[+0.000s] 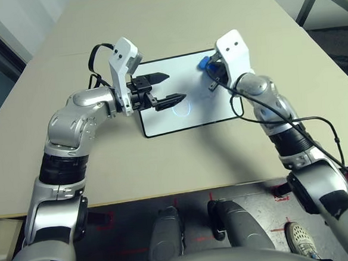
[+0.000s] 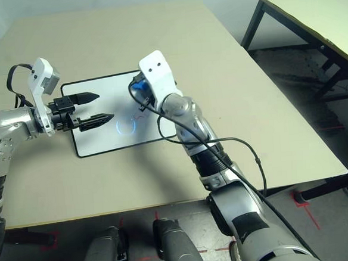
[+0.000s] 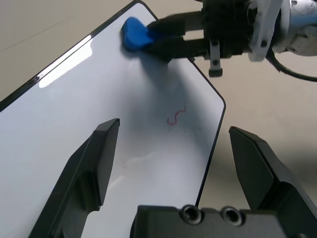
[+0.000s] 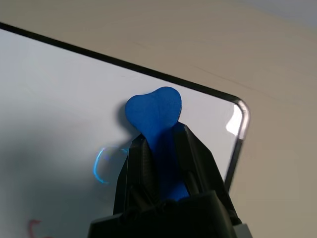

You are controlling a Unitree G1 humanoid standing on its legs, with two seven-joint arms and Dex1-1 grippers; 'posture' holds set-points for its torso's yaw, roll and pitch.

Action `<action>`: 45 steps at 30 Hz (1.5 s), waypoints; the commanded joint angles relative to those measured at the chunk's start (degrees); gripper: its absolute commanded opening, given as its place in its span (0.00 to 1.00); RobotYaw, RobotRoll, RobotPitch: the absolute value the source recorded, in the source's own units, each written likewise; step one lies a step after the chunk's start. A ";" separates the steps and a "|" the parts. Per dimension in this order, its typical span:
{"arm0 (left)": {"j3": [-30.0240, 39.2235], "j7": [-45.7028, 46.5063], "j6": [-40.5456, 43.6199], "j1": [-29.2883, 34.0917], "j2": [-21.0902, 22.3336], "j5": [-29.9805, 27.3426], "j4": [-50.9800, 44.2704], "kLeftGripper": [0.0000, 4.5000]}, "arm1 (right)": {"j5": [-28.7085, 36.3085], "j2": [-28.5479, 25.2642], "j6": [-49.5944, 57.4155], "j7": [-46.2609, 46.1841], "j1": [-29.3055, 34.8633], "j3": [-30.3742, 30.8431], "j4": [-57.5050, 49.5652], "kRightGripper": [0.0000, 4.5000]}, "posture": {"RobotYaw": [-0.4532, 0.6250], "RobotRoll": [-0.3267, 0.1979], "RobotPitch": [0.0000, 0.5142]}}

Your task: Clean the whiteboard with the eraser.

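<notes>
The whiteboard [image 1: 185, 122] lies flat on the table, with a light-blue ring [image 1: 181, 108] reflected in it and a small red squiggle [image 3: 176, 116] drawn on it. My right gripper [image 4: 159, 135] is shut on the blue eraser [image 4: 153, 111], whose end is held above the board near its far right corner. From the head camera the eraser [image 1: 203, 62] peeks out beside the white wrist housing. Hovering over the board's left half, my left gripper [image 1: 177, 86] is open with nothing between its fingers and points toward the right gripper.
The board sits mid-table on a beige tabletop [image 1: 164, 167], with bare surface all around it. A black cable [image 2: 247, 149] trails along my right forearm. A second table [image 2: 309, 13] stands off to the right, across a gap of floor.
</notes>
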 commanded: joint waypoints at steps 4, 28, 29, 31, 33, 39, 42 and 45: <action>-0.62 -0.08 0.64 -0.31 0.11 0.29 -0.97 1.00 | -0.72 -0.11 3.43 0.34 3.84 1.06 0.70 0.14 | 0.43 0.62 0.26; -0.90 -0.49 0.70 -0.93 0.38 0.32 -0.54 1.00 | 0.29 -1.57 7.09 15.35 12.61 10.94 -3.52 0.13 | 0.44 0.62 0.27; -0.90 -0.47 0.74 -0.82 0.40 0.30 -0.63 1.00 | 0.18 -1.66 6.93 15.49 12.75 11.03 -3.32 0.13 | 0.44 0.62 0.27; -0.93 -0.53 0.80 -0.53 0.61 0.38 -0.60 1.00 | -0.01 -1.76 6.57 15.74 12.80 11.12 -2.75 0.13 | 0.44 0.62 0.27; -1.23 -0.84 1.07 0.11 1.55 0.85 -0.39 1.00 | -0.22 -1.87 6.13 15.85 12.64 11.09 -2.23 0.13 | 0.44 0.62 0.27; -2.88 -3.25 2.31 2.81 5.94 2.10 -0.27 1.00 | -0.84 -1.52 2.33 12.85 9.46 8.31 -0.51 0.13 | 0.44 0.62 0.27; -2.72 -3.64 2.63 3.56 6.45 2.37 -0.59 1.00 | -0.81 -0.97 0.55 10.50 7.12 6.40 -0.21 0.13 | 0.44 0.62 0.27; -2.69 -3.77 2.64 4.09 6.43 2.67 -0.64 1.00 | -0.59 -0.10 -1.93 7.59 4.04 4.57 0.12 0.13 | 0.44 0.62 0.28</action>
